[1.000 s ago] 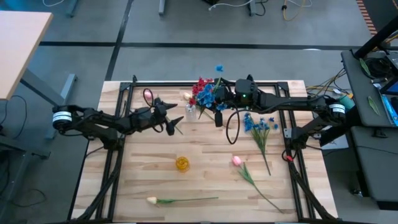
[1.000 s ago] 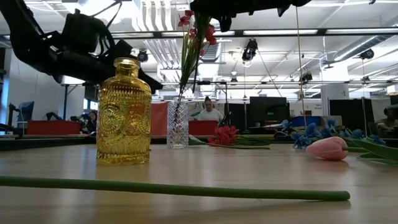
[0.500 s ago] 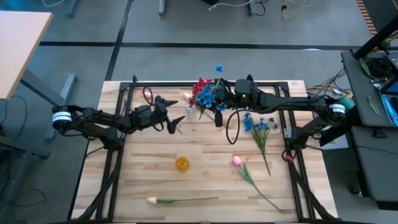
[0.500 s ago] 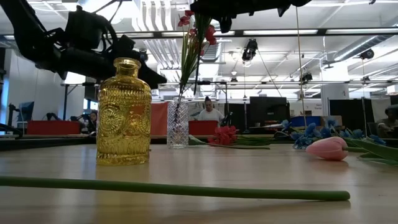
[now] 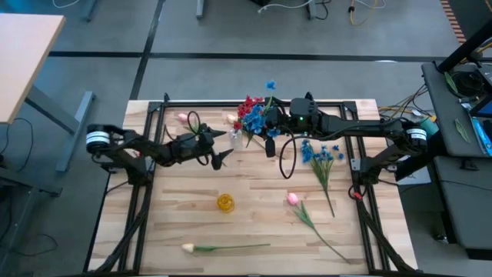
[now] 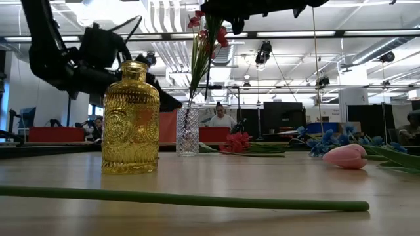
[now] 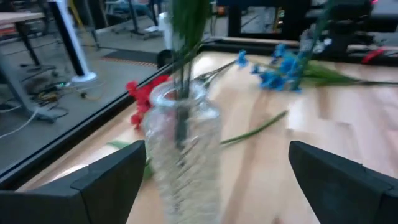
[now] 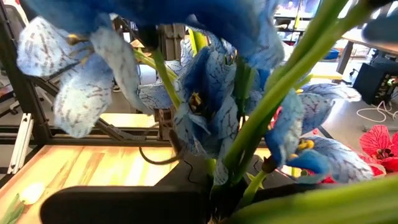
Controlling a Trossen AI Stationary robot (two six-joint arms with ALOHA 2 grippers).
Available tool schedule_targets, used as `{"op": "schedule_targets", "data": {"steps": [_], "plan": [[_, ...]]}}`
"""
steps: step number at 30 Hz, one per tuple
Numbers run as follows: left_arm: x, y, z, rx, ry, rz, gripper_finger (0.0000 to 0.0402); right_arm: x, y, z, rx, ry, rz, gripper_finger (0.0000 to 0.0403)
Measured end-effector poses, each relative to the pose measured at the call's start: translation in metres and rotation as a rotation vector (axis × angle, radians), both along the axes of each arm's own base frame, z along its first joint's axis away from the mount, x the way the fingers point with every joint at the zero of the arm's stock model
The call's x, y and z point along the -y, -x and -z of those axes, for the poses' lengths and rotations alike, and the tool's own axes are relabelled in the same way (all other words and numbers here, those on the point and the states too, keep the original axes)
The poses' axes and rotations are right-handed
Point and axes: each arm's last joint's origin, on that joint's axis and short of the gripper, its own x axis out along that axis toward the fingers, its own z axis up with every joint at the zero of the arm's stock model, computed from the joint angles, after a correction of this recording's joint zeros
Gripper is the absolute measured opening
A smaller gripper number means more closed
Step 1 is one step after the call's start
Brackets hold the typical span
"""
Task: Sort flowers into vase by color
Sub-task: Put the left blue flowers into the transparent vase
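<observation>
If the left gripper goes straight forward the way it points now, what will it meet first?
Most likely the clear glass vase. In the left wrist view it stands between the open fingers of the left gripper, red flower stems already in it. How far ahead it stands is hard to judge.

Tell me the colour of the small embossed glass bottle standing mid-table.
Golden yellow embossed glass bottle; the low view shows it best.

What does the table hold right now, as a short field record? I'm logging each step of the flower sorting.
clear vase: holds red flowers, between the open fingers of the left gripper
right gripper: shut on blue flowers, by the clear vase
yellow vase: empty
loose on table: blue flower bunch, pink tulip, cream tulip
</observation>
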Motion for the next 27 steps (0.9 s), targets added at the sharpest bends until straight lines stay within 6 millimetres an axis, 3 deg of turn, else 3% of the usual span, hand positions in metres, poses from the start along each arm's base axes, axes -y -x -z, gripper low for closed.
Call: {"op": "schedule_targets", "data": {"steps": [9, 27], "plan": [[-0.016, -0.003, 0.024, 0.038, -0.02, -0.086, 0.0375, 0.0, 0.0, 0.001, -0.002, -0.002, 0.0, 0.0013], [-0.03, -0.025, 0.048, 0.092, -0.016, -0.024, 0.0374, 0.003, -0.01, 0.01, 0.009, 0.012, 0.0, 0.0013]]}}
